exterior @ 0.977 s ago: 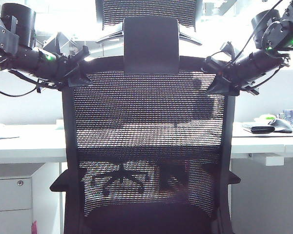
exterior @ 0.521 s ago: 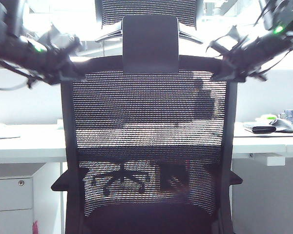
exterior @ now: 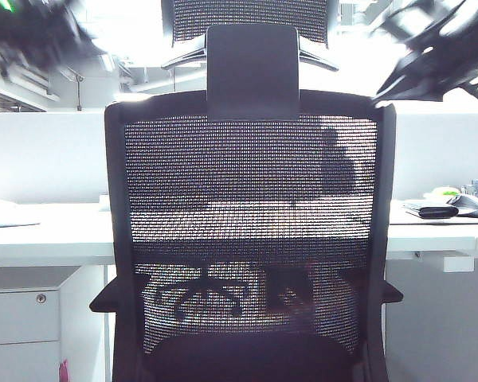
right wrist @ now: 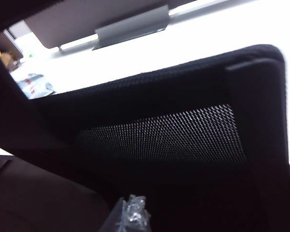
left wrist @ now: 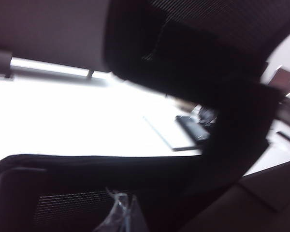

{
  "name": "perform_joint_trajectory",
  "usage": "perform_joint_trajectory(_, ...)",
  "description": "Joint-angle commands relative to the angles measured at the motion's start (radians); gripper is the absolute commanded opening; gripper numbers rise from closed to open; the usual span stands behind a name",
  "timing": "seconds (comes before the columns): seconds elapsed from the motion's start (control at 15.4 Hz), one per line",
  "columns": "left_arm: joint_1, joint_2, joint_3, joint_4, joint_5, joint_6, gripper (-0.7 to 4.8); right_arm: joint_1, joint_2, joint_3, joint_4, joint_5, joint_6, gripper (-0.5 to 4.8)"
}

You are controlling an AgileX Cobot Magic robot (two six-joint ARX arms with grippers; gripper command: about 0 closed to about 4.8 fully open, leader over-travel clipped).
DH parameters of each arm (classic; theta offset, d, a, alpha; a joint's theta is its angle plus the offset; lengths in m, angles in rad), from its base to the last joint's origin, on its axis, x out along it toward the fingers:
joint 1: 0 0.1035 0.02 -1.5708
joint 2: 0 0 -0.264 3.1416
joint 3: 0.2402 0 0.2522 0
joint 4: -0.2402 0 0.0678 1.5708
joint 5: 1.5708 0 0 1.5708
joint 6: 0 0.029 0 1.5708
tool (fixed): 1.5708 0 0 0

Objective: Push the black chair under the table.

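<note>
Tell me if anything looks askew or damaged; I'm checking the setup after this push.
Nothing stands out. The black chair stands upright and square against the table, its mesh unbroken. The left gripper and right gripper sit blurred by its upper corners, off the frame; their jaws are shut.

Black chair (exterior: 251,239) with see-through woven mesh back (solid black frame), white table (exterior: 48,235), pale grey divider screen (exterior: 44,155)
</note>
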Motion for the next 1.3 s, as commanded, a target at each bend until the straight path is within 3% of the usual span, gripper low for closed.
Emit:
perform_joint_trajectory(0.07, 0.002, -0.216, -0.134, -0.046, -0.018, -0.014, -0.06, 0.001, -0.242, -0.141, -0.003, 0.026, 0.049, -0.05)
perform_joint_trajectory(0.2, 0.002, -0.395, -0.218, -0.112, -0.083, -0.011, -0.06, 0.001, -0.446, -0.208, -0.097, 0.097, 0.047, -0.05)
perform_joint_trajectory(0.39, 0.002, -0.641, -0.315, -0.222, -0.142, -0.006, -0.06, 0.0, -0.714, -0.268, -0.233, 0.125, 0.046, -0.05)
perform_joint_trajectory(0.65, 0.002, -0.884, -0.377, -0.423, -0.201, -0.003, -0.06, 0.0, -0.955, -0.331, -0.383, 0.206, 0.029, -0.05)
perform_joint_trajectory(0.91, 0.002, -1.168, -0.389, -0.739, -0.249, 0.006, -0.06, -0.001, -1.228, -0.392, -0.577, 0.22, 0.011, -0.05)
perform_joint_trajectory(1.11, 0.003, -1.271, -0.386, -0.871, -0.285, 0.017, -0.06, -0.001, -1.352, -0.415, -0.663, 0.254, -0.039, -0.05)
perform_joint_trajectory(1.3, 0.002, -1.271, -0.389, -0.911, -0.283, 0.017, -0.06, 0.0, -1.349, -0.421, -0.715, 0.249, -0.032, -0.05)
